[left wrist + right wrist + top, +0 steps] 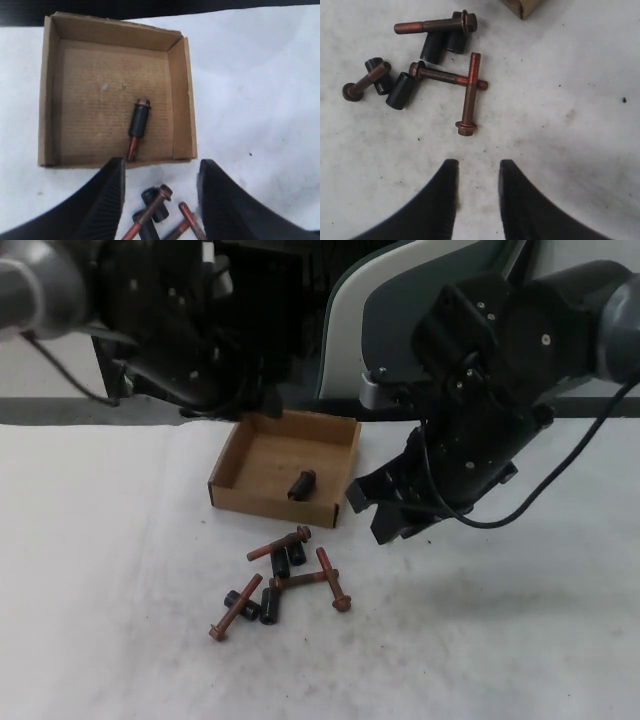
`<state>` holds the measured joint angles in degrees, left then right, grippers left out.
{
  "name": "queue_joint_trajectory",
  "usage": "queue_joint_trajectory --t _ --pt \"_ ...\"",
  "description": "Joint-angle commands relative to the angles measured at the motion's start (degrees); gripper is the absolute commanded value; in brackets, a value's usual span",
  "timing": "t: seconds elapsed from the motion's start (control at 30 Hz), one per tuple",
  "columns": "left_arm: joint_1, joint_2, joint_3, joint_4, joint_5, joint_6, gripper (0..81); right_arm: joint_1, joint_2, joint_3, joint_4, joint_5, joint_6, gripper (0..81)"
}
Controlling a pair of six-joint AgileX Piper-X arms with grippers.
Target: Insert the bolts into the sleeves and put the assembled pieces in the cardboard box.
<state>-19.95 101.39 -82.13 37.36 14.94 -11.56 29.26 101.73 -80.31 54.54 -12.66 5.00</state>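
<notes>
Holds nothing in the left gripper (161,163), fingers spread wide, raised above the cardboard box (182,100). Has one assembled piece (138,122) lying on the box floor. Leaves four loose bolts (468,95) and black sleeves (400,91) heaped on the bench (500,640) just before the box. Holds nothing in the right gripper (478,164), parted narrowly, right of that heap.

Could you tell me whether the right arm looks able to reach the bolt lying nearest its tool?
Probably yes: the right tool is open, and the nearest bolt lies ahead with bare bench between. Its threaded end rests across another bolt, but its head end lies free.
</notes>
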Motion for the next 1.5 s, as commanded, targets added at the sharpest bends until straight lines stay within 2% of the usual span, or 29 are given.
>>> queue_joint_trajectory --t 0.0,0.43,0.9,1.2,1.4,1.47 --pt "-0.2 -7.9 6.5 0.1 0.2 0.5 43.5 0.5 0.7 -1.5 0.1 -0.5 0.2 28.2" --pt "-0.2 -39.9 34.9 -3.3 2.9 1.5 43.5 4.2 4.7 -3.7 0.2 -0.5 1.4 28.2" --pt "-0.2 -72.5 50.5 -3.6 1.0 1.4 43.5 6.5 12.6 -6.7 2.0 -0.5 1.5 28.2" --pt "-0.2 -78.8 52.4 0.6 1.2 1.4 43.5 6.5 19.3 -14.1 3.4 3.9 0.7 28.2" --pt "-0.2 -78.8 52.4 0.9 1.3 1.4 43.5 6.5 23.3 -17.7 9.5 11.0 -2.6 42.1" --pt "-0.2 -78.8 52.4 0.9 1.3 1.5 43.5 6.2 23.8 -17.7 9.6 12.2 -2.6 42.6"
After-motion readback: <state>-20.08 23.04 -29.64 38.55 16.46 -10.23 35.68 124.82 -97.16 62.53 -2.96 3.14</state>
